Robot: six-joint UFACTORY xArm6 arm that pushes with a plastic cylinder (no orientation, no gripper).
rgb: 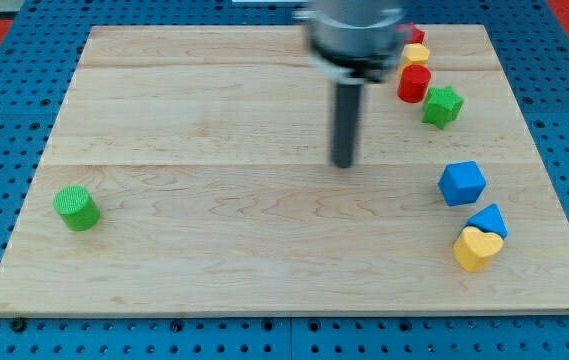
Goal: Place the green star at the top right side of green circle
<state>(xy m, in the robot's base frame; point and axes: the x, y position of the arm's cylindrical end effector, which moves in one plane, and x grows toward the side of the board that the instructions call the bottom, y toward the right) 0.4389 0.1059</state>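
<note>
Blue perforated base w/ pale wooden tabletop laid on it, boards running across the view. Item 1: green circle, a short cylinder, near the view's left edge, lower half, well apart from everything else. Item 2: green star, upper right of the tabletop, just beside and slightly below-right of a red cylinder; the two look close to touching, can't tell for sure. Item 3: yellow block directly above the red cylinder, shape unclear, partly blurred. Item 4: another red block at the very top of that column, mostly hidden by the arm housing, shape not readable. Item 5: blue cube, right side, mid-height, standing alone. Item 6: second blue block, lower right, angular, exact shape unclear, touching item 7. Item 7: yellow heart, lowest of the right-hand group. Tool: plain dark rod hanging from a blurred grey housing at the view's top centre; no jaws, so nothing gripped or released, it holds nothing. The arm's tip sits on bare wood near the tabletop's centre, left of and below the green star, left of the blue cube, touching no block, and far to the right of the green circle. Green star and green circle lie on opposite sides of the tabletop.
</note>
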